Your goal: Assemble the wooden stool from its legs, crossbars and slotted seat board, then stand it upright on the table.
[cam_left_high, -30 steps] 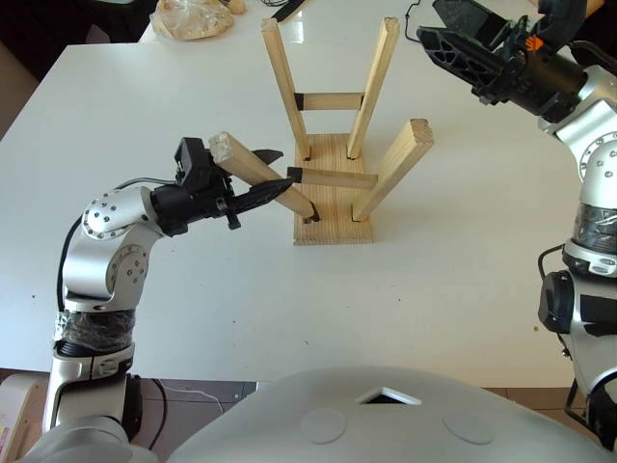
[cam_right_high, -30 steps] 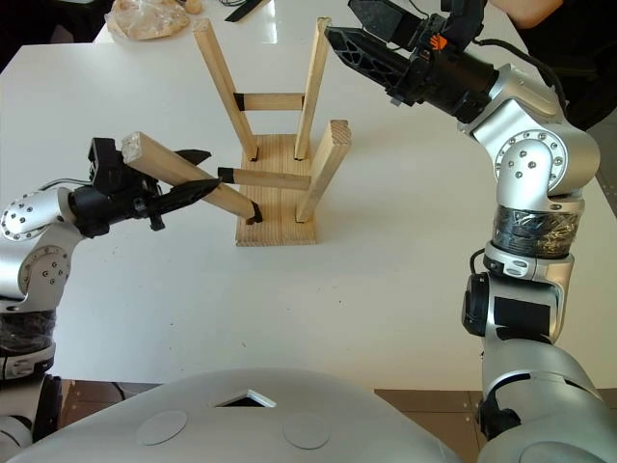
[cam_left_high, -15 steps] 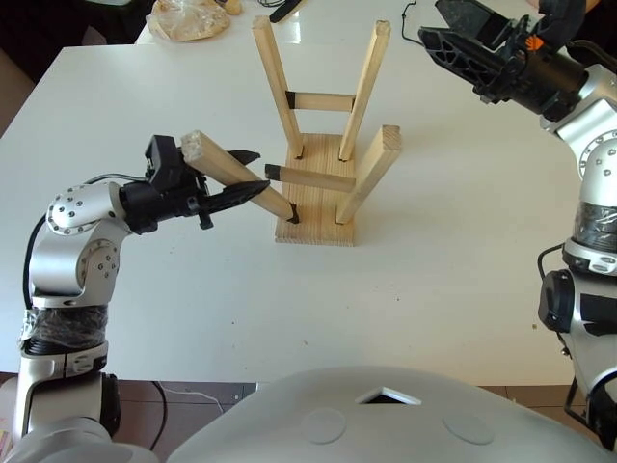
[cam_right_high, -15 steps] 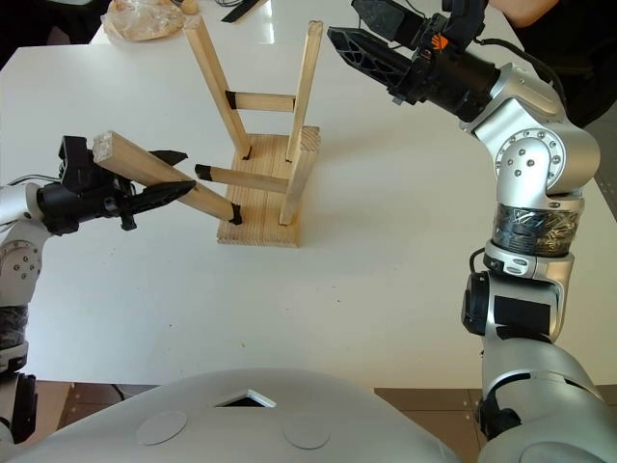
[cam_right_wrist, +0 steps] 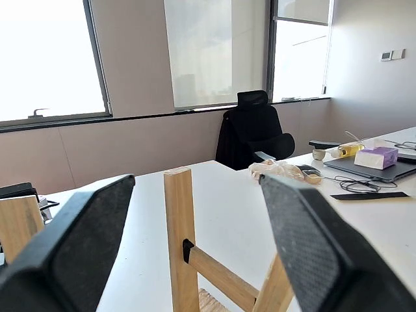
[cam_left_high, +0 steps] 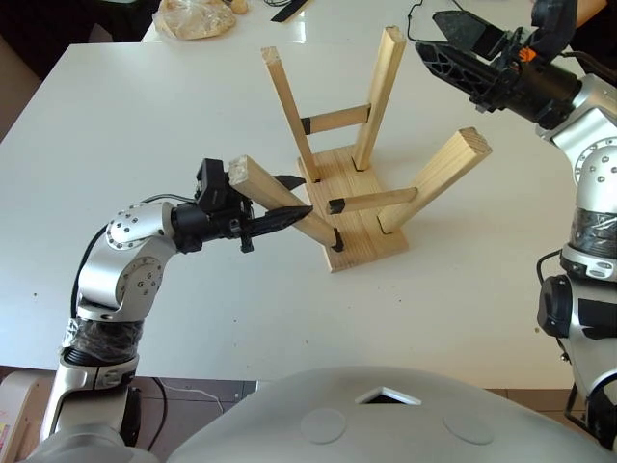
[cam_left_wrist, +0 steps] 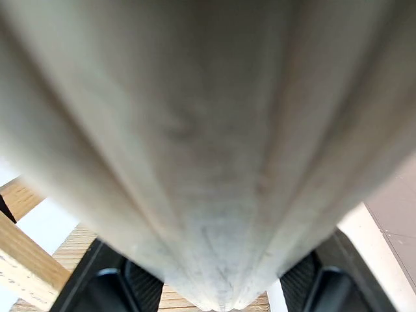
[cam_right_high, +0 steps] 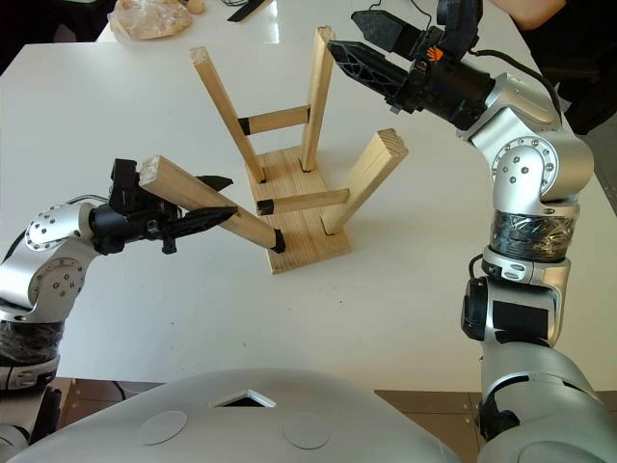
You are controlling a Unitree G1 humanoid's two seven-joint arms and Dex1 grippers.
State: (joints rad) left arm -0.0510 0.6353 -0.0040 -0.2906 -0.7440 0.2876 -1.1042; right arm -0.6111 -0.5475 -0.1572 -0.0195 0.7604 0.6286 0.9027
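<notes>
My left gripper [cam_left_high: 297, 195] is clamped on the stool's near-left leg [cam_left_high: 253, 179], forearm level above the tabletop [cam_left_high: 145, 125]; that leg slants from the seat board [cam_left_high: 371, 236] up toward the near-left corner. The stool [cam_left_high: 357, 193] sits upside down mid-tabletop, 4 legs splaying upward. Near the far-right corner my right gripper [cam_left_high: 427, 31] hangs raised, fingers wide, empty, pointing at the far-right leg [cam_left_high: 386, 68].

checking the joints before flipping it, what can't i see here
- Head views: a black fitting masks where the held leg meets the seat board.
- Left wrist view: that leg, close and blurred, blocks the seat board slots.
- Right wrist view: the bottom edge cuts off the seat board.
</notes>
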